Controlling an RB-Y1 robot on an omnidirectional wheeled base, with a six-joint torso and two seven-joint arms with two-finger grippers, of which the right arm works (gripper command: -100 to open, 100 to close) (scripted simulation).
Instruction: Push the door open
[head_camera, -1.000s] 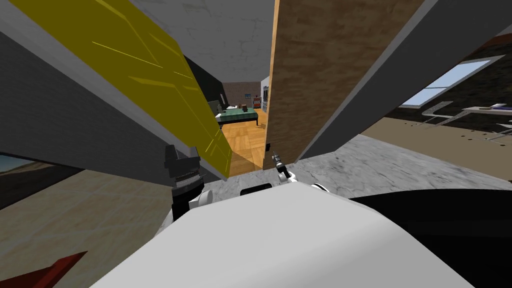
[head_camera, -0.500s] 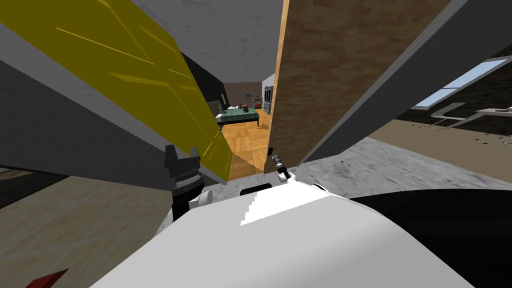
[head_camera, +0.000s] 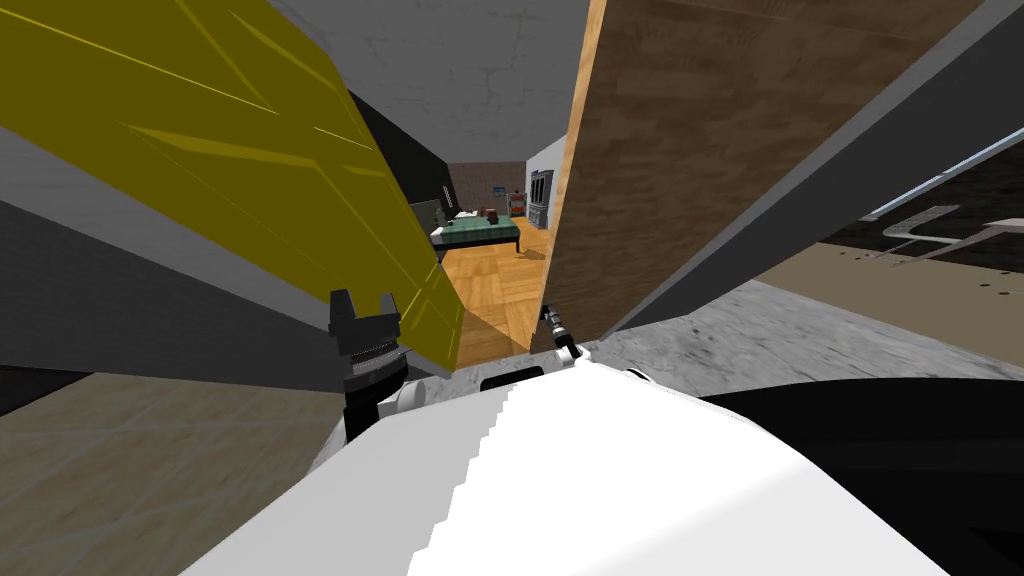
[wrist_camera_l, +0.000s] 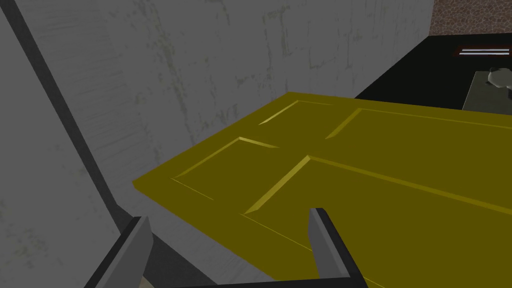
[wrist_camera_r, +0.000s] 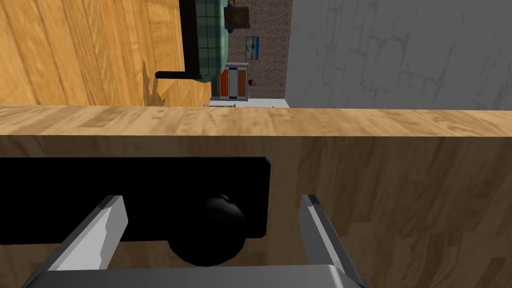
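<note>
Wooden door (wrist_camera_r: 400, 200) stands ajar. Right gripper (wrist_camera_r: 211, 199), fingers wide, straddles its black knob (wrist_camera_r: 207, 235) near the free edge: press there squarely, steadily. Left gripper (wrist_camera_l: 227, 220), also wide, faces the yellow door (wrist_camera_l: 400, 175).

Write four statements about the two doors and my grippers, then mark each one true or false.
1. The right gripper has open fingers, and the black knob of the wooden door shows between them. True.
2. The left gripper is shut on the yellow door. False: its fingers are open and grip nothing.
3. The doorway is closed. False: a gap between the doors shows a wooden floor.
4. A green-covered bed stands beyond the gap. True.
</note>
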